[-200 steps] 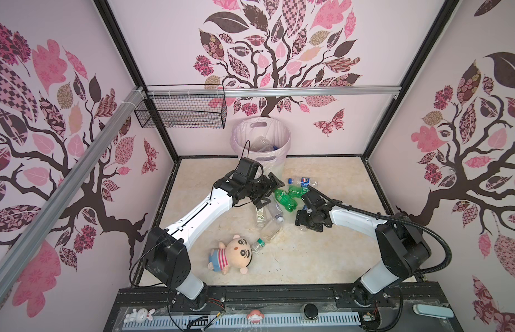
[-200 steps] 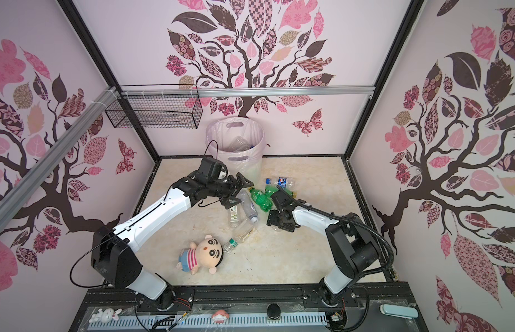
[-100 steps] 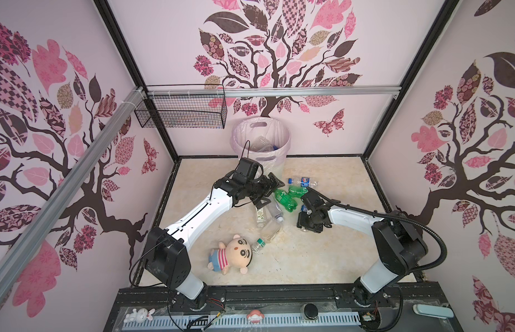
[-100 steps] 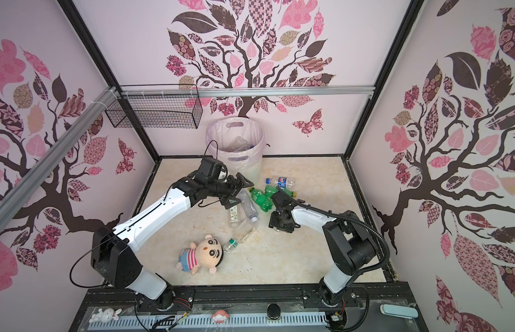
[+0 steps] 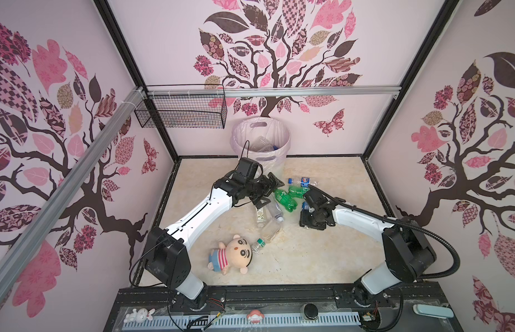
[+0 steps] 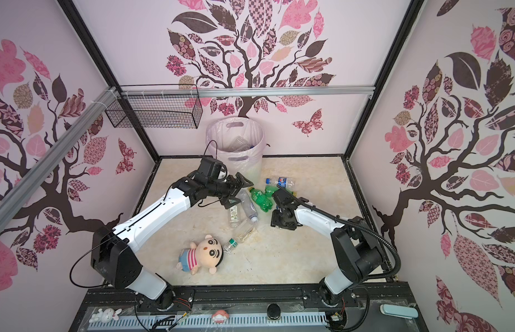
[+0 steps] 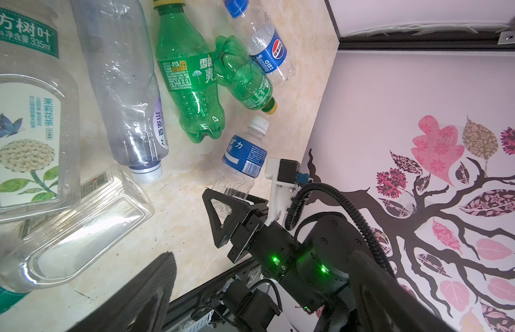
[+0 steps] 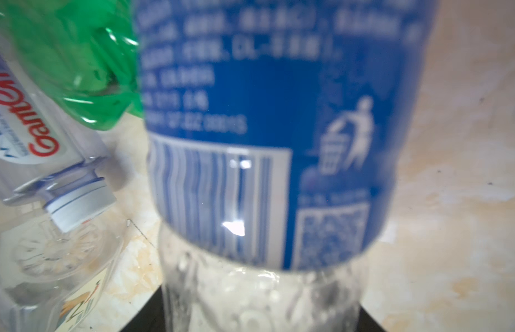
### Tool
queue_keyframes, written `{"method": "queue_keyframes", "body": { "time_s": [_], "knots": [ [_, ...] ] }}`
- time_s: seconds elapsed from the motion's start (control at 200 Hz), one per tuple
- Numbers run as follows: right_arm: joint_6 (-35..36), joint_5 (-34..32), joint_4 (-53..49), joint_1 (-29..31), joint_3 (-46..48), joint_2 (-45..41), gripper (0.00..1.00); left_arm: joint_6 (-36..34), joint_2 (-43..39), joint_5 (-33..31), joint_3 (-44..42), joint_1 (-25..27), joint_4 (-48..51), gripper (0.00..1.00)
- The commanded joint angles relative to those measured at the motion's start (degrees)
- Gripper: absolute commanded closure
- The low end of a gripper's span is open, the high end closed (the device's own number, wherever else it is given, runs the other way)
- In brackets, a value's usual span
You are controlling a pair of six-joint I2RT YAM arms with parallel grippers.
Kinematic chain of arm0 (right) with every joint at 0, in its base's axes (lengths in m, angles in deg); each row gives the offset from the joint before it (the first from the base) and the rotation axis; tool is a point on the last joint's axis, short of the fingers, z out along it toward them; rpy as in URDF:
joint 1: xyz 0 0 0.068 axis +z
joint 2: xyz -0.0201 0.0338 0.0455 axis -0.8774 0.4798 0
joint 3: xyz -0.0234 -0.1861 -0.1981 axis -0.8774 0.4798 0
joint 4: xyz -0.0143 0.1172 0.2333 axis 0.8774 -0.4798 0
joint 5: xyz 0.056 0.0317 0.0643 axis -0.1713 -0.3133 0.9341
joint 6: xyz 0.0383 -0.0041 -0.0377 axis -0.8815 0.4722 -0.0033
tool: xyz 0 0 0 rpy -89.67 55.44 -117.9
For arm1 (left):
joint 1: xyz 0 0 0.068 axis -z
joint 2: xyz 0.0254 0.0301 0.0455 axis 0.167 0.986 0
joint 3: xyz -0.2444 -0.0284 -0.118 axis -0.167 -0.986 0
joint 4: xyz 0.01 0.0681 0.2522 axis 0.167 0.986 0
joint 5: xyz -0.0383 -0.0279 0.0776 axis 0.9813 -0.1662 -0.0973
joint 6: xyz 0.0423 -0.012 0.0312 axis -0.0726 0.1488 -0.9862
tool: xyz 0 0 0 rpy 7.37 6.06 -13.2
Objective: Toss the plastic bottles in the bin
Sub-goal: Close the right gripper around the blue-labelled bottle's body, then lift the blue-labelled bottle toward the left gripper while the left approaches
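Several plastic bottles lie in a heap on the floor in front of the bin (image 5: 275,161): two green ones (image 5: 285,199), a blue-labelled cola bottle (image 5: 304,181) and clear ones (image 5: 270,228). The bin holds a few clear bottles. My right gripper (image 5: 306,213) is down at the heap's right edge. It is shut on the base end of a clear bottle with a blue label and white cap (image 7: 242,156), which fills the right wrist view (image 8: 265,138) and lies on the floor. My left gripper (image 5: 268,192) hangs open above the heap, holding nothing.
A plush doll in a striped shirt (image 5: 236,255) lies near the front, with a small green-capped bottle (image 5: 257,246) at its head. A black wire-mesh basket (image 5: 181,115) hangs on the back-left rail. Walls close in both sides and the back.
My right gripper's jaws have narrowed onto the blue-labelled bottle and the arm has shifted slightly away from the heap. The left arm has stayed still and open.
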Motion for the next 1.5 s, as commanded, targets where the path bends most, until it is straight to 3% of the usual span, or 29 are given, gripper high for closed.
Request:
{"method": "queue_keyframes", "body": {
  "time_s": [0.0,0.23,0.605,1.09,1.495],
  "knots": [
    [2.72,-1.87,-3.30,-0.27,-4.68,-3.62,0.50,-1.74,-0.61,-1.33,2.11,-0.89,0.10,0.03],
    [6.17,-2.51,-6.34,-0.23,-10.98,-5.38,0.51,-4.34,0.36,-1.92,4.91,-4.13,1.68,0.03],
    [9.99,1.38,-7.31,-0.22,-19.41,-8.44,0.51,-6.64,5.02,1.56,11.70,-3.94,-0.55,0.03],
    [9.97,9.62,-2.45,1.72,-21.26,-10.62,0.51,-6.68,7.14,4.04,13.22,-2.19,-6.52,0.04],
    [9.60,13.79,-0.17,4.07,-23.82,-8.96,0.51,-6.77,7.31,5.02,12.10,-1.25,-7.89,0.14]
  ]
}}
